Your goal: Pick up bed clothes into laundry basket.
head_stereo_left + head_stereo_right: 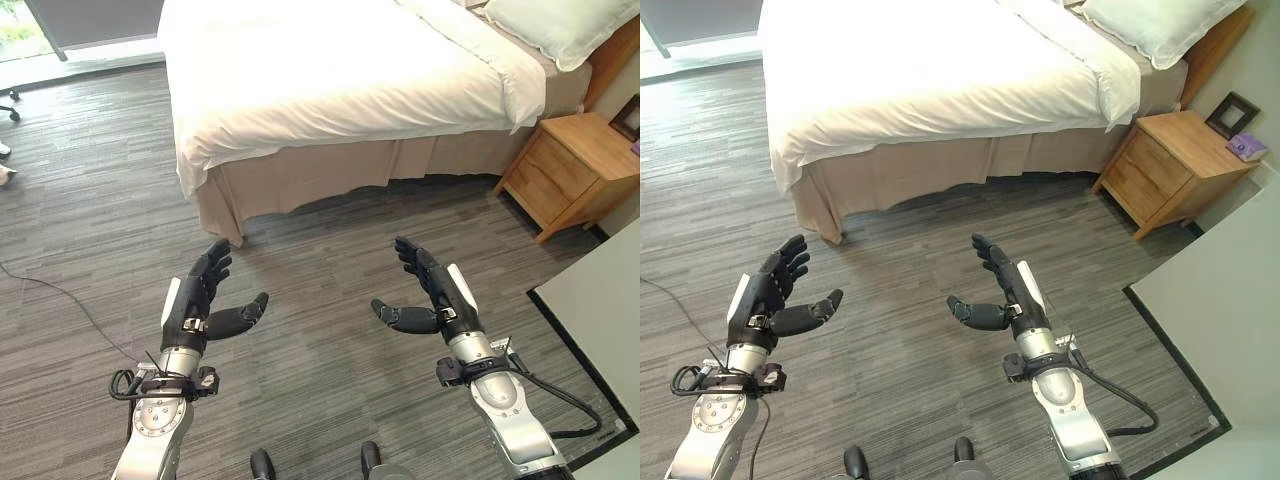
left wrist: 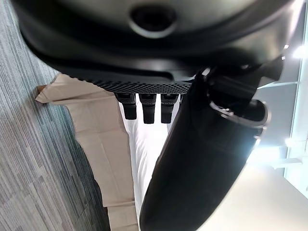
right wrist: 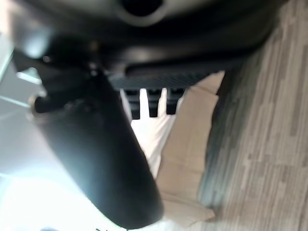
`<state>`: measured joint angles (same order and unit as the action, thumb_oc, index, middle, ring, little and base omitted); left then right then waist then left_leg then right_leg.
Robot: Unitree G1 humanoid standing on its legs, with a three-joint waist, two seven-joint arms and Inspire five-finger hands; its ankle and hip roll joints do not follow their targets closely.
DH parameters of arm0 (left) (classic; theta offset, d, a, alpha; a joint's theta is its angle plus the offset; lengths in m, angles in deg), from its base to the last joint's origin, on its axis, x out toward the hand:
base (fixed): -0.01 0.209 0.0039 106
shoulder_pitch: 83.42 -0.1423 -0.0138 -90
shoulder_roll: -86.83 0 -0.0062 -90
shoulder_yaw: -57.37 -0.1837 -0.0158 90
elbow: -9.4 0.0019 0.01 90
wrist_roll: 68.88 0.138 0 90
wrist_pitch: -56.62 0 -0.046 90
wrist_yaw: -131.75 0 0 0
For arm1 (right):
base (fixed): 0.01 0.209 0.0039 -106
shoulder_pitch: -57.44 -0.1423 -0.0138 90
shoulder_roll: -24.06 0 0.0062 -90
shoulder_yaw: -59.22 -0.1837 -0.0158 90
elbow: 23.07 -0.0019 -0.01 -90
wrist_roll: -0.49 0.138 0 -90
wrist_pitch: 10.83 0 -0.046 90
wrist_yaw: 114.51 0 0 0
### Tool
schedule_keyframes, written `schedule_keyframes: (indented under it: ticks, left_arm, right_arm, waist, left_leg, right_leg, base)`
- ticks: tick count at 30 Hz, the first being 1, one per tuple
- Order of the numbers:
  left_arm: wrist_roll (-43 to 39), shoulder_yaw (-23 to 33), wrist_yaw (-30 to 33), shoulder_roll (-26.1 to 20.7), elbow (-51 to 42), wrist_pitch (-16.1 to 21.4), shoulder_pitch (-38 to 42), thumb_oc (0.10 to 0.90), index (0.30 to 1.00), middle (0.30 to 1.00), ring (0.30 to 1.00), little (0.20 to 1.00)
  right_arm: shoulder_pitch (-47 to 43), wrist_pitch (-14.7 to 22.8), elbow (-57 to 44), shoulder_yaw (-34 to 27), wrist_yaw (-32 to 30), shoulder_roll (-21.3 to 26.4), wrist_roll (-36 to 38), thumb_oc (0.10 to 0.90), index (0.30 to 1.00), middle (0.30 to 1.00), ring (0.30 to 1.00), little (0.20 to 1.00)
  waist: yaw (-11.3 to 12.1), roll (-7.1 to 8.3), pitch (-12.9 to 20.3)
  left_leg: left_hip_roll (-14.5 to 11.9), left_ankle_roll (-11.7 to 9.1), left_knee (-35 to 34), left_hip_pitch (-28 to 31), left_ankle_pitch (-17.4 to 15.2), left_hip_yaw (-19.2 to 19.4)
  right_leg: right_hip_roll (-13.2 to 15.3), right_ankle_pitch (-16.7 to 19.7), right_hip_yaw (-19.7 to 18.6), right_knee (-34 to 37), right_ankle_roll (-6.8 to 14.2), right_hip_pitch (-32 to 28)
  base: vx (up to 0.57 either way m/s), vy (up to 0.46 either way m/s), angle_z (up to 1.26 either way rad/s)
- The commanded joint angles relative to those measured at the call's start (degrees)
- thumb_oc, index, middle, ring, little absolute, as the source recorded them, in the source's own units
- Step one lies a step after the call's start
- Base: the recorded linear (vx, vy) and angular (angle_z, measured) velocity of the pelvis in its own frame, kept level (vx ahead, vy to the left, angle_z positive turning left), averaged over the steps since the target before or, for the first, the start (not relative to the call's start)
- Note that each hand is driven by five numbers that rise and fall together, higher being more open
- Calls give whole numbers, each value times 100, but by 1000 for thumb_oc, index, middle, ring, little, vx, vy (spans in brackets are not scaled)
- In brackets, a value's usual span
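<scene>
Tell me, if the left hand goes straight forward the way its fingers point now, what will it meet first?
Probably the bed: the open left hand points over bare floor toward its beige skirt near the foot corner. Depth is uncertain.

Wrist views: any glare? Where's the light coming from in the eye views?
Left wrist view: ceiling lights flare past the left robot hand. Right wrist view: a blown-out white patch beside the right robot hand. Left eye view: daylight from the window whitens the floor by it; the bed shades the floor along its skirt.
</scene>
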<state>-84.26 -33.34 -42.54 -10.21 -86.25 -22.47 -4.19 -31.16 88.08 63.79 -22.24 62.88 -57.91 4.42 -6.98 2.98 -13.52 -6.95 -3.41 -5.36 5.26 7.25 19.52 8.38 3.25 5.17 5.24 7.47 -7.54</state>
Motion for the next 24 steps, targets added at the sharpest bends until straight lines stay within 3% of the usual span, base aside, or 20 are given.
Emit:
schedule_keyframes:
  ticks: [1, 24]
  left_arm:
    - [161, 392, 75, -274, -425, 466, 407, 800, 900, 900, 900, 900]
    - [282, 457, 0, -236, -263, 375, 113, 800, 900, 900, 900, 900]
  right_arm:
    - [-416, 558, -761, -223, -56, -138, 295, 800, 900, 900, 900, 900]
    - [-116, 520, -723, -261, 48, -267, 464, 800, 900, 900, 900, 900]
  waist:
    - [3, 128, 421]
    - [-27, 112, 395]
  left_leg:
    - [-257, -122, 36, 520, -876, 506]
    - [-327, -146, 36, 579, -862, 520]
  right_leg:
    - [356, -322, 407, -24, 100, 67]
    - [283, -316, 381, -24, 53, 92]
  base:
    - [0, 0, 0]
    - [0, 0, 0]
